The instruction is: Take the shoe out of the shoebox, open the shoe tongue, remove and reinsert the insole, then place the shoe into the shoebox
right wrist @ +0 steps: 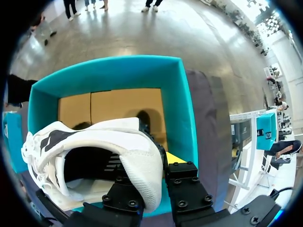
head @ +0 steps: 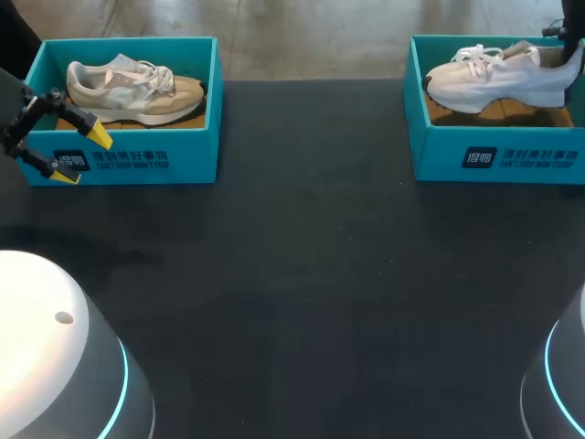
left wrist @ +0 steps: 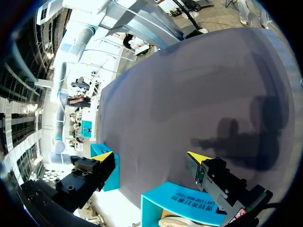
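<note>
A white shoe [head: 498, 78] is held over the teal shoebox [head: 498, 157] at the table's far right, toe toward the middle. My right gripper [head: 565, 48] comes in at the box's right end. In the right wrist view the right gripper [right wrist: 152, 164] is shut on the white shoe [right wrist: 109, 142] at its heel collar, over the teal shoebox [right wrist: 118, 71] and its brown floor. One of its yellow tips is hidden behind the heel. My left gripper [head: 82, 156] stands open and holds nothing, in front of the left box's left corner. The left gripper [left wrist: 151, 158] faces across the dark table.
A second teal shoebox [head: 137, 163] at the far left holds a beige and grey shoe [head: 132, 91]. Its printed front wall [left wrist: 182, 198] shows just under my left fingers. The black table [head: 302, 274] stretches between and in front of the boxes.
</note>
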Controlling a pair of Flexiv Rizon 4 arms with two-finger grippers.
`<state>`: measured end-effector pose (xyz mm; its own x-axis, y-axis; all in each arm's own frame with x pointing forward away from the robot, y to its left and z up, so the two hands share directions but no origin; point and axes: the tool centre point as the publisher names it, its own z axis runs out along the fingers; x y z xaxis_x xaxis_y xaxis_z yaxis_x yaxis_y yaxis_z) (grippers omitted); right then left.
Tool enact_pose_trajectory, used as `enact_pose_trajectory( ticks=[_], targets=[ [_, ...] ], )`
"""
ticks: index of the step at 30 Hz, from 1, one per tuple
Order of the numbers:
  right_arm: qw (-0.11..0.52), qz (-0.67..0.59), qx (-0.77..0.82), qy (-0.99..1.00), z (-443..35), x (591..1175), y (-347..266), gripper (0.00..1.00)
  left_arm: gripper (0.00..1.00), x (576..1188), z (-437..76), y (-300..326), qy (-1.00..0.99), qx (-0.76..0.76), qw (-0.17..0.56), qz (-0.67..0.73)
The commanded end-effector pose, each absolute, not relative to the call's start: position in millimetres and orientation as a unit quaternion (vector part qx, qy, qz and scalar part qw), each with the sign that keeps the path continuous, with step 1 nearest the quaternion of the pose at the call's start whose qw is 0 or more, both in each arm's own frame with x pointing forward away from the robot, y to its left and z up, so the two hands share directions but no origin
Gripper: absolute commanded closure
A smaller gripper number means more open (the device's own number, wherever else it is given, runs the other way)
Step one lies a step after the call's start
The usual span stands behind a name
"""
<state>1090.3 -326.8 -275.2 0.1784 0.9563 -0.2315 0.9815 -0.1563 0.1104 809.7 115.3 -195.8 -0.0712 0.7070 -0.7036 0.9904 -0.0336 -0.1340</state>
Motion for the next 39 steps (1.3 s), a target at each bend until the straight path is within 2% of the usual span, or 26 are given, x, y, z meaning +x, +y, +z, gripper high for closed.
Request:
enact_pose_trajectory(
  ticks=[1, 10, 24, 39],
  targets=[
    [0.115, -0.054, 0.758, 0.64, -279, 1096, -326, 1.0, 0.0, 810, -196, 116, 0.658, 0.645, 0.222, -0.318],
    [0.111, -0.056, 0.762, 0.636, -282, 1094, -331, 1.0, 0.0, 810, -196, 116, 0.658, 0.645, 0.222, -0.318],
    [0.12, -0.03, 0.767, 0.63, -247, 1084, -338, 1.0, 0.0, 810, -196, 116, 0.658, 0.645, 0.222, -0.318],
    [0.128, -0.042, 0.757, 0.639, -264, 1087, -348, 1.0, 0.0, 810, -196, 116, 0.658, 0.645, 0.222, -0.318]
  ],
)
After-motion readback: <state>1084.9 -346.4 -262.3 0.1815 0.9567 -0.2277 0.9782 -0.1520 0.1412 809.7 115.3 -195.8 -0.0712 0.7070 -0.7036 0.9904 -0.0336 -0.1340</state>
